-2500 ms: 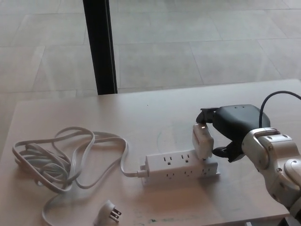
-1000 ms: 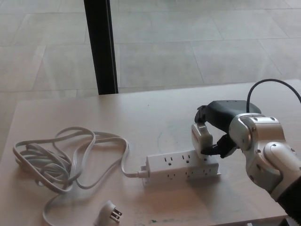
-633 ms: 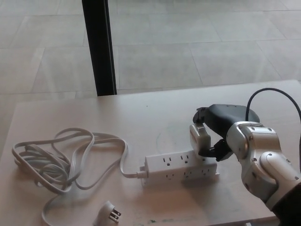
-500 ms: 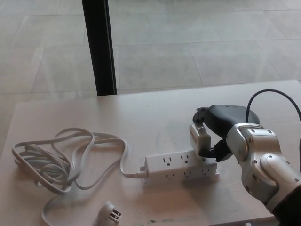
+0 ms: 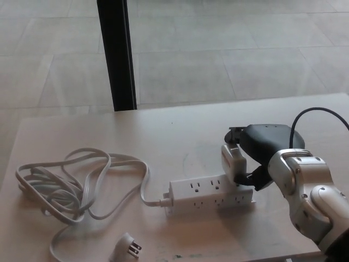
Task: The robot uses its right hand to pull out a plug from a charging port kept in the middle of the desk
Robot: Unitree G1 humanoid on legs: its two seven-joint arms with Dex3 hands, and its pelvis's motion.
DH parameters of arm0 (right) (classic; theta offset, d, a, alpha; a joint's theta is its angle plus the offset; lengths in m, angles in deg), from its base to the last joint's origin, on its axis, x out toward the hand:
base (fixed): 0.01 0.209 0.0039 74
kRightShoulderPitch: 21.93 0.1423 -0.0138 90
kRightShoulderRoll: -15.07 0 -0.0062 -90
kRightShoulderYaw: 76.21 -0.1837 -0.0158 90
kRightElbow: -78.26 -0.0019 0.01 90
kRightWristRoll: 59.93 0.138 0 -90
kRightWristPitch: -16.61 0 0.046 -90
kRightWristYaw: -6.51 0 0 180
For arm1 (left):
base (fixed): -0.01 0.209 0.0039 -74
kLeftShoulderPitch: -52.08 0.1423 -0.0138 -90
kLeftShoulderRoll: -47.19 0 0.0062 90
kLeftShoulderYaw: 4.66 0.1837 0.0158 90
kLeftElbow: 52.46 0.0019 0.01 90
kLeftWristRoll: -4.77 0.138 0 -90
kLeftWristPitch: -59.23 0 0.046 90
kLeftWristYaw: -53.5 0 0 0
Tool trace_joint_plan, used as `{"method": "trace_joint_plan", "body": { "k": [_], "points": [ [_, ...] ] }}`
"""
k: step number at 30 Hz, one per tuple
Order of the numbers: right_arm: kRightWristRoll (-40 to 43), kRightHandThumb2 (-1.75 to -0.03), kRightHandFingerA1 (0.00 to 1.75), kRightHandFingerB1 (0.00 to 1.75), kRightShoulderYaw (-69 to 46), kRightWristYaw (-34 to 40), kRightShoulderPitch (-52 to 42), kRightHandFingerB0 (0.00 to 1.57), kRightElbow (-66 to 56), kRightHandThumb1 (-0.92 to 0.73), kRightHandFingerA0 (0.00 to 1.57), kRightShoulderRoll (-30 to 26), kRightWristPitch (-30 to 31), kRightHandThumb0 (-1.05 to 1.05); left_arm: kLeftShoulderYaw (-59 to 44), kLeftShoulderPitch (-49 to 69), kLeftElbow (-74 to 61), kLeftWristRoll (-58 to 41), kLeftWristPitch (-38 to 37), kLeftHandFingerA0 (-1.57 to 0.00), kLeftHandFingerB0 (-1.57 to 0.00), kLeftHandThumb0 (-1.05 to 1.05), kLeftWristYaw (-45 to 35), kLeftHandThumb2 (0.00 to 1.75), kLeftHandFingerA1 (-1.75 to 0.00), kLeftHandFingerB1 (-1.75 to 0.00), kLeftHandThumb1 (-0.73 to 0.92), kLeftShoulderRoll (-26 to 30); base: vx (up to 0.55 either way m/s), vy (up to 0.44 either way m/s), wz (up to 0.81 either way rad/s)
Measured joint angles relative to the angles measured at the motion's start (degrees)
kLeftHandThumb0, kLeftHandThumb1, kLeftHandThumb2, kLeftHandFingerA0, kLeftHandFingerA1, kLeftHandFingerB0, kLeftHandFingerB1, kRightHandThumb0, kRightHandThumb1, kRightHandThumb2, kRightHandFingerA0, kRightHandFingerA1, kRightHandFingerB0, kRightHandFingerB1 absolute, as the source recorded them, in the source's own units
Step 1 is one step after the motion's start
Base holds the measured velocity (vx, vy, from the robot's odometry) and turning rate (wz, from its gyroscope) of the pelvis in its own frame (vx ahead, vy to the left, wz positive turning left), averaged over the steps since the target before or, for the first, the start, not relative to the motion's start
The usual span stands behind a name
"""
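A white power strip (image 5: 210, 195) lies in the middle of the desk (image 5: 180, 131). A white block-shaped plug (image 5: 232, 162) stands over the strip's right end, tilted a little. My right hand (image 5: 262, 147) is shut on the plug, a finger over its top and the thumb below at its right side. Whether the plug's prongs are still in the socket is hidden. The strip's white cord (image 5: 71, 185) coils across the left of the desk and ends in a loose pronged plug (image 5: 126, 248) near the front edge. No left hand shows.
A black post (image 5: 116, 54) stands behind the desk's far edge, with tiled floor beyond. My right forearm (image 5: 308, 202) fills the front right corner, with a black cable (image 5: 316, 112) arching above it.
My right hand has stayed shut on the plug, shifting slightly over the strip's right end. The forearm has turned and swung in. The view has wobbled a little.
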Motion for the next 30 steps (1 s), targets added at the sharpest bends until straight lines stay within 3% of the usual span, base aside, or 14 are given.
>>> {"method": "trace_joint_plan", "body": {
  "k": [10,13,14,15,18,19,20,21,23,24,25,28,29,30],
  "points": [
    [1.04,-0.83,1.64,0.62,-0.58,-1.95,0.35,0.74,-0.88,-0.59,0.87,-2.23,-1.65,-0.32,-0.16,-0.22,-0.01,-0.02,0.02,-0.76,-0.65,-0.82,-0.02,0.76,-0.54,-0.43,0.92,0.0,0.0,0.0,0.0],
    [1.83,-0.88,1.69,0.82,-1.41,-2.91,0.37,0.81,-1.19,-0.56,0.88,-2.34,-1.99,-0.32,-0.15,-0.26,-0.01,-0.01,0.01,-0.76,-0.65,-0.82,-0.02,0.76,-0.54,-0.43,0.92,0.0,0.0,0.0,0.0],
    [2.31,-0.91,1.75,1.11,-1.85,-3.27,0.37,0.81,-1.26,-0.54,0.86,-2.32,-2.18,-0.33,-0.14,-0.26,-0.01,-0.01,0.01,-0.77,-0.65,-0.83,-0.02,0.77,-0.56,-0.44,0.92,0.0,0.0,0.0,0.0],
    [2.57,-0.9,1.75,1.19,-2.1,-3.41,0.37,0.81,-1.31,-0.55,0.85,-2.31,-2.27,-0.34,-0.13,-0.26,-0.01,0.0,0.01,-0.77,-0.65,-0.82,-0.02,0.76,-0.55,-0.43,0.92,0.0,0.0,0.0,0.0],
    [3.57,-0.74,1.74,1.03,-2.91,-4.13,0.66,0.83,-1.31,-0.66,0.91,-1.82,-2.58,-0.39,-0.16,-0.28,-0.01,-0.01,0.01,-0.76,-0.63,-0.82,-0.02,0.76,-0.53,-0.42,0.92,0.0,0.0,0.0,0.0],
    [3.88,-0.72,1.68,0.89,-3.16,-4.32,0.77,0.8,-1.16,-0.67,0.86,-1.55,-2.59,-0.41,-0.17,-0.3,-0.01,-0.01,0.02,-0.73,-0.59,-0.89,-0.02,0.93,-0.57,-0.48,0.79,0.0,0.0,0.0,0.0],
    [4.17,-0.72,1.69,0.72,-3.46,-4.45,0.82,0.77,-1.03,-0.67,0.88,-1.31,-2.61,-0.42,-0.17,-0.3,0.0,-0.01,0.01,-0.75,-0.62,-0.82,-0.03,0.76,-0.52,-0.42,0.92,0.0,0.0,0.0,0.0],
    [4.47,-0.73,1.68,0.82,-3.7,-4.59,0.88,0.79,-0.9,-0.67,0.87,-1.08,-2.6,-0.43,-0.17,-0.3,0.0,-0.01,0.02,-0.73,-0.59,-0.89,-0.04,0.94,-0.57,-0.48,0.79,0.0,0.0,0.0,0.0],
    [4.88,-0.73,1.68,0.82,-4.07,-4.98,1.14,0.79,-0.52,-0.67,0.87,-0.63,-2.59,-0.43,-0.12,-0.34,0.0,0.0,0.01,-0.73,-0.59,-0.89,-0.06,0.94,-0.57,-0.48,0.79,0.01,0.0,0.0,0.0],
    [5.04,-0.72,1.64,0.94,-4.32,-5.21,1.23,0.75,-0.33,-0.67,0.81,-0.47,-2.59,-0.42,-0.08,-0.38,0.0,0.0,0.01,-0.74,-0.63,-0.83,-0.06,0.77,-0.54,-0.42,0.92,0.01,0.0,0.0,0.0],
    [5.1,-0.77,1.75,1.29,-4.51,-5.56,1.49,0.81,-0.08,-0.59,0.93,-0.22,-2.41,-0.39,-0.05,-0.38,-0.02,0.01,0.01,-0.74,-0.6,-0.9,-0.06,0.94,-0.61,-0.49,0.79,0.01,0.0,0.0,0.0],
    [5.7,-0.82,1.75,1.51,-5.7,-6.8,1.91,0.73,0.05,-0.58,0.84,0.53,-1.63,-0.37,-0.06,-0.41,-0.12,0.0,0.02,-0.76,-0.65,-0.82,-0.08,0.75,-0.53,-0.42,0.92,0.01,0.0,0.0,0.0],
    [5.86,-0.82,1.75,1.51,-6.18,-7.19,1.95,0.73,-0.03,-0.58,0.84,0.78,-1.18,-0.37,-0.09,-0.46,-0.09,-0.01,0.02,-0.76,-0.65,-0.82,-0.12,0.75,-0.53,-0.42,0.92,0.01,0.0,0.0,0.0],
    [6.1,-0.84,1.75,1.01,-6.82,-7.67,1.96,0.71,-0.18,-0.57,0.84,1.12,-0.64,-0.38,-0.17,-0.57,-0.01,-0.01,0.03,-0.75,-0.64,-0.82,-0.12,0.75,-0.54,-0.42,0.92,0.01,0.0,0.0,0.0]
  ]
}}
